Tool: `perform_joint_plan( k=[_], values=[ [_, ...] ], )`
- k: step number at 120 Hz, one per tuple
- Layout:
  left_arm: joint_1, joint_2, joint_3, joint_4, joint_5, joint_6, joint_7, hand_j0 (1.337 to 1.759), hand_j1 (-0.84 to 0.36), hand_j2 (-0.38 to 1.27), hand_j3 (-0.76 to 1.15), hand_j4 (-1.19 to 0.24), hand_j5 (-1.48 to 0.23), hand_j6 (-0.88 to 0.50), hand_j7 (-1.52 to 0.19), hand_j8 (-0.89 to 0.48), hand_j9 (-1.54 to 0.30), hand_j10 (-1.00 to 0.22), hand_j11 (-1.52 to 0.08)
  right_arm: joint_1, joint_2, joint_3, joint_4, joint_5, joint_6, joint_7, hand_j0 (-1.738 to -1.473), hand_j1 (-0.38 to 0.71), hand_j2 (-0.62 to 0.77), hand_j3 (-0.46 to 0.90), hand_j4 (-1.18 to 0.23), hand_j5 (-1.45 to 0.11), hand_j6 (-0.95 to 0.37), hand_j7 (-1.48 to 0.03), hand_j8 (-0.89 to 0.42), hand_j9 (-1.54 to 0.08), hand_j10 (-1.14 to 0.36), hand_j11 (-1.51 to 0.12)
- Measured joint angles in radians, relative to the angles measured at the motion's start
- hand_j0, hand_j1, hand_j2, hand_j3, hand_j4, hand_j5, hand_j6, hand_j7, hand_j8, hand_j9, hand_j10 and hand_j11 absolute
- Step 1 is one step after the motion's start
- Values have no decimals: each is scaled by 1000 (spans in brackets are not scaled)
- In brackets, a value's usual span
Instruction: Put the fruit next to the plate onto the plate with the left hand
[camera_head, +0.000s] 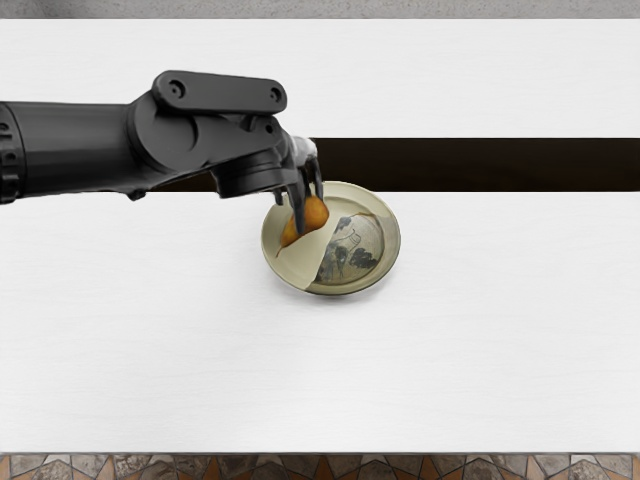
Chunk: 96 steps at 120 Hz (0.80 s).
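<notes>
An orange fruit (306, 220) sits over the left part of the round olive-rimmed plate (385, 222), which has a dark drawing on its inner surface. My left hand (303, 198) reaches in from the left on a thick black arm and its dark fingers are curled around the fruit from above. Whether the fruit rests on the plate or hangs just above it cannot be told. The right arm does not show.
The plate lies on a white table (320, 360). A dark band (480, 164) runs across the table behind the plate, from the hand to the right edge. A patterned floor strip shows along the bottom edge.
</notes>
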Motion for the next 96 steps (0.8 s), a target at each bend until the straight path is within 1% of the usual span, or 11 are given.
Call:
perform_joint_plan(
  k=[10,13,18,27,36,46,56,67,77,96],
  values=[
    [0,0,-4,-14,-1,0,1,1653,-447,698,0,-797,-1024,-470,-1079,-839,-1105,-811,-1110,0,0,0,0,0,0,0,-1658,-320,-5,0,-25,-31,-25,-31,-25,-31,-24,-31],
    [0,0,-4,-16,-2,-1,1,1654,-424,627,0,-736,-977,-422,-1028,-804,-1052,-774,-1056,0,0,0,0,0,0,0,-1658,-320,-5,0,-25,-31,-25,-31,-25,-31,-24,-31],
    [0,0,-4,-19,-6,-2,1,1655,-320,515,0,-579,-843,-303,-878,-680,-897,-662,-900,0,0,0,0,0,0,0,-1658,-320,-5,0,-24,-31,-25,-31,-24,-31,-24,-31],
    [0,0,-6,-23,-9,-2,1,1656,-120,358,0,-404,-591,-216,-615,-480,-629,-464,-631,0,0,0,0,0,0,0,-1658,-320,-5,0,-24,-31,-25,-31,-24,-31,-24,-31],
    [-1,0,-7,-24,-10,-2,1,1656,24,248,0,-280,-409,-150,-426,-332,-435,-321,-437,0,0,0,0,0,0,0,-1658,-320,-5,0,-24,-31,-24,-31,-24,-31,-24,-31],
    [-6,0,-8,-25,-10,-2,2,1657,133,165,0,-187,-272,-100,-283,-222,-289,-214,-290,0,0,0,0,0,0,0,-1658,-320,-5,0,-24,-31,-24,-31,-24,-31,-24,-31],
    [-9,0,-13,-25,-10,-3,2,1657,206,110,0,-125,-181,-67,-188,-148,-192,-143,-193,0,0,0,0,0,0,0,-1658,-320,-5,0,-24,-31,-24,-31,-24,-31,-24,-31],
    [-12,0,-48,-25,-10,-3,2,1658,258,71,0,-80,-116,-44,-120,-95,-123,-92,-123,0,0,0,0,0,0,0,-1658,-320,-5,0,-24,-31,-24,-31,-24,-31,-24,-31],
    [-10,0,-86,-23,-11,-10,2,1658,289,47,0,-54,-77,-30,-80,-64,-82,-61,-82,0,0,0,0,-1,0,0,-1658,-320,-5,0,-24,-31,-24,-31,-24,-31,-24,-31],
    [-2,0,-152,-24,-16,-94,2,1658,321,22,0,-25,-36,-15,-37,-30,-38,-29,-38,0,0,0,0,0,0,0,-1658,-320,-5,0,-24,-31,-24,-31,-24,-31,-24,-31]
  ],
)
